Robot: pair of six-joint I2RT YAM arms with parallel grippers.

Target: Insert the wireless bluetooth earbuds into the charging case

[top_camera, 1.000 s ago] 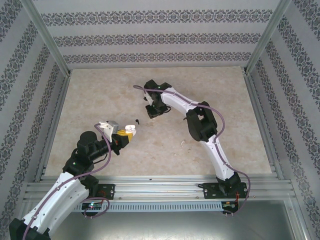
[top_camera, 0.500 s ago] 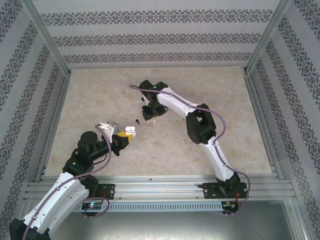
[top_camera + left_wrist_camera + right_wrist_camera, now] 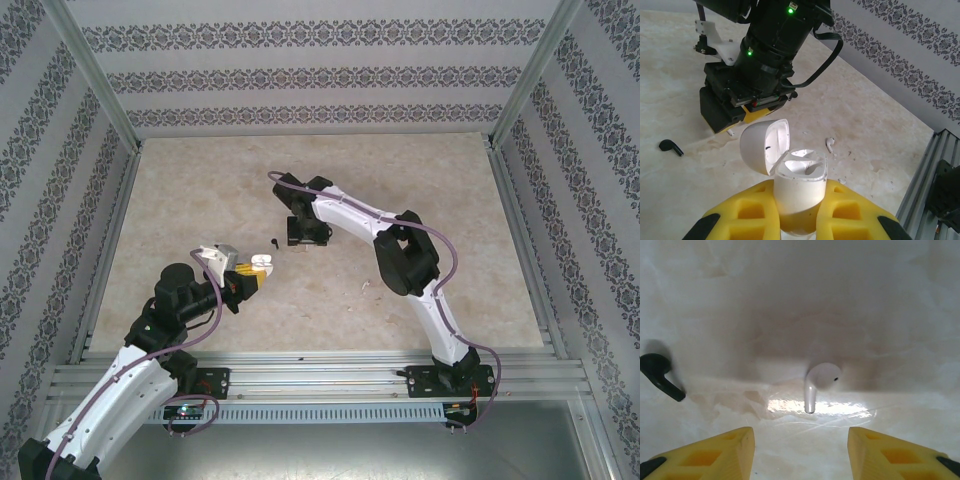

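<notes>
The white charging case (image 3: 799,186) stands upright with its lid (image 3: 761,147) flipped open, and my left gripper (image 3: 800,200) is shut on its body. From above, that left gripper (image 3: 252,270) and the case (image 3: 260,262) are left of centre. My right gripper (image 3: 304,238) hangs low over the table, open, with its yellow fingers (image 3: 715,452) on either side of bare table. A white earbud (image 3: 818,384) lies just ahead of the gap. One black earbud (image 3: 660,376) lies to its left, also visible as the black earbud (image 3: 273,241) from above. Another white earbud (image 3: 830,144) lies apart.
The marble-patterned table (image 3: 450,200) is fenced by metal rails (image 3: 320,365) and patterned walls. In the left wrist view the right arm's dark wrist body (image 3: 765,45) stands close behind the case. Small white specks (image 3: 366,288) lie near the right forearm.
My right gripper has moved nearer, ending over the white earbud beside the black one. The left gripper and the case have stayed put.
</notes>
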